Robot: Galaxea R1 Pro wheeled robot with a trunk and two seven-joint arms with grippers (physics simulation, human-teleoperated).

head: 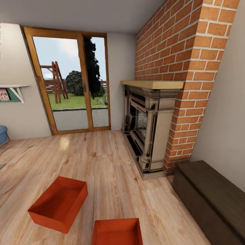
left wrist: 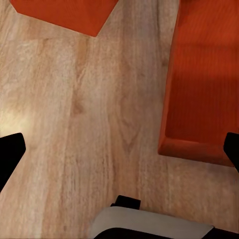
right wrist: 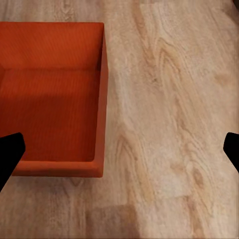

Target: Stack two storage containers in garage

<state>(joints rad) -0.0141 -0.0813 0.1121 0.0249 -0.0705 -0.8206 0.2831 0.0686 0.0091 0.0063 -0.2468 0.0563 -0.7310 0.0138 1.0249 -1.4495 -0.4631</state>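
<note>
Dark brown bench chest (head: 212,197) beside wall, wall shelf (head: 14,89), garden swing frame (head: 56,81)

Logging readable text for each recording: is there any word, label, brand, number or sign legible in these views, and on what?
None can be read.
The pink picture under the white wall shelf by the wood-framed glass door is too small and blurred to read.
The two orange-red lidless storage boxes have plain, unmarked walls.

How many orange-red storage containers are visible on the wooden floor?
2. One container lies on the plank floor toward the left, nearer the glass door. The second container is at the bottom edge, partly cut off.
</note>
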